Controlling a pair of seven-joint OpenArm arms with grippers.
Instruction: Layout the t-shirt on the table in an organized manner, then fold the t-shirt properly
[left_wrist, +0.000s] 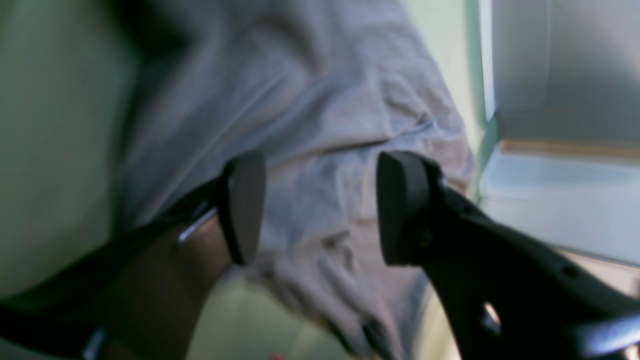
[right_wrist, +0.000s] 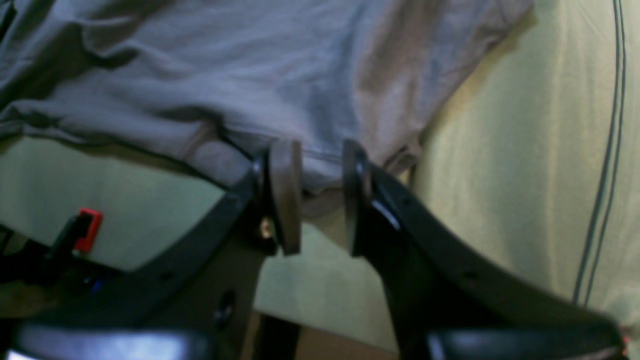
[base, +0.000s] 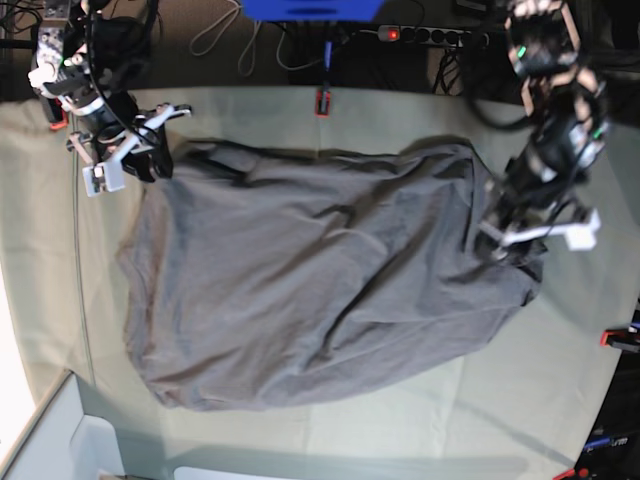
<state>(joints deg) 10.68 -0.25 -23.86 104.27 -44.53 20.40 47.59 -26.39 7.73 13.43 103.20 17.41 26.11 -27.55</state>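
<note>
The dark grey t-shirt (base: 320, 290) lies spread and rumpled across the middle of the table (base: 250, 115), which is covered in pale green cloth. In the base view my left gripper (base: 515, 235) is at the shirt's right edge. The left wrist view shows that gripper (left_wrist: 325, 207) open, with the t-shirt (left_wrist: 320, 100) lying loose below its wide-apart fingers. My right gripper (base: 125, 165) is at the shirt's far left corner. In the right wrist view the gripper (right_wrist: 320, 197) is part open at the hem of the t-shirt (right_wrist: 250, 75), which shows in the upper part of the gap between the pads.
Red clamps sit on the table's far edge (base: 322, 102) and right edge (base: 620, 340); another clamp (right_wrist: 87, 227) shows near my right arm. A white bin (base: 60, 440) stands at the near left corner. Cables and a power strip (base: 420, 35) lie beyond the far edge.
</note>
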